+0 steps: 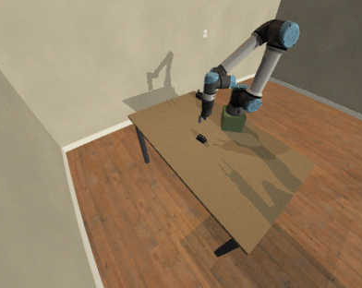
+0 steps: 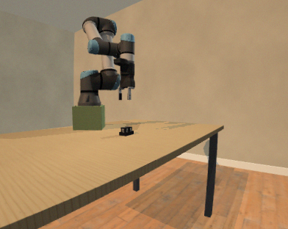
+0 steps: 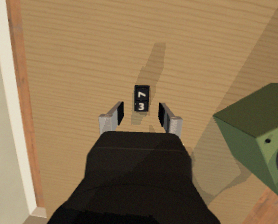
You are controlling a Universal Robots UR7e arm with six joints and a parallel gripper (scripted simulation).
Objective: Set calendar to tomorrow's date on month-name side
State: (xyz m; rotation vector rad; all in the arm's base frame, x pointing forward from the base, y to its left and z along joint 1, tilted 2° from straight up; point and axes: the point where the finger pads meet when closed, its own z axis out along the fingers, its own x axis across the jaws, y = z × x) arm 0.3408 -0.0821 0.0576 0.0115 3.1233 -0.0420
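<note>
The calendar (image 1: 201,138) is a small black tray with two black cubes, standing on the wooden table. It also shows in the exterior view (image 2: 126,131). In the wrist view the calendar (image 3: 141,98) shows white digits on the cubes' top faces, a 7 on the far cube and a 3 on the near one. My gripper (image 3: 141,109) is open and empty, well above the table, with the calendar seen between the fingers and a little beyond them. The gripper also shows in the top and exterior views (image 1: 200,120) (image 2: 124,96), high over the table behind the calendar.
A green block (image 1: 233,119) carries the arm's base at the table's far side; it also shows in the other views (image 2: 88,117) (image 3: 257,135). The table's left edge and the white skirting (image 3: 10,100) lie left of the gripper.
</note>
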